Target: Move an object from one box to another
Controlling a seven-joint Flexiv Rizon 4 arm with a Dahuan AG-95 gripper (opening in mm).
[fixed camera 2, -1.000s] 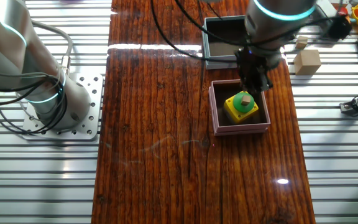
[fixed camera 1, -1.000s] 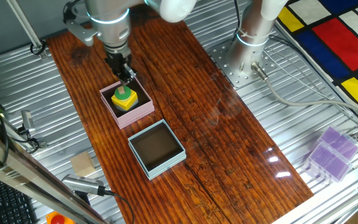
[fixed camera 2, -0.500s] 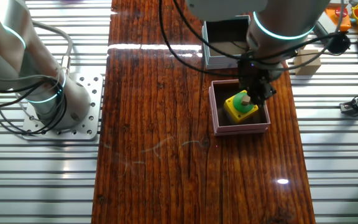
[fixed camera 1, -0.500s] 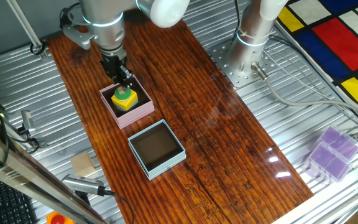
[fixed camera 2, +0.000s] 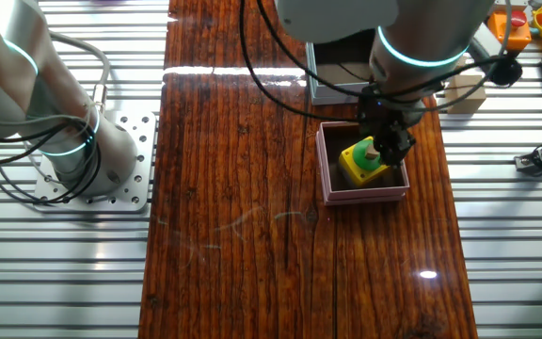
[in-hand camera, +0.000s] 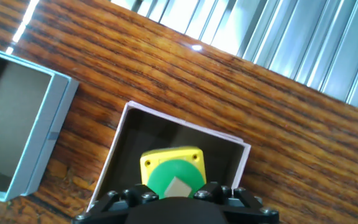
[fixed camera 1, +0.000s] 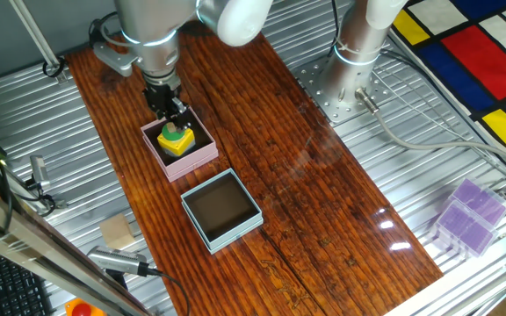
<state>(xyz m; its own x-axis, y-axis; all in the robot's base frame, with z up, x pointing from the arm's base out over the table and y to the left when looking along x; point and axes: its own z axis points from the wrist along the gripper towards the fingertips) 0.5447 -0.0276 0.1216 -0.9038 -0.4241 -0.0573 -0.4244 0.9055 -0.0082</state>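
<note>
1. Your gripper (fixed camera 1: 175, 120) hung directly over the pink box (fixed camera 1: 202, 156), fingertips still above the top of the object. From both fixed views and the hand view I could not tell how far the jaws were open — the tips were hidden by the hand's own body.
2. The object (fixed camera 2: 364, 159) sat inside the pink box: a yellow block (in-hand camera: 171, 160) carrying a green disc (in-hand camera: 174, 180), with a small tan peg (fixed camera 2: 372, 148) upright in the middle.
3. Handling, as a judgement: it looked rigid, light and smooth-faced, probably painted wood or plastic — not fragile, but slick. The peg looked like the natural place for you to pinch, since the box walls crowd the block's sides.
4. Count: one pink box, one pale blue-grey box (fixed camera 1: 223, 211) just beside it and showing nothing inside, one stacked object.
5. Further out: one loose tan cube (fixed camera 1: 117, 232) on the metal slats.
</note>
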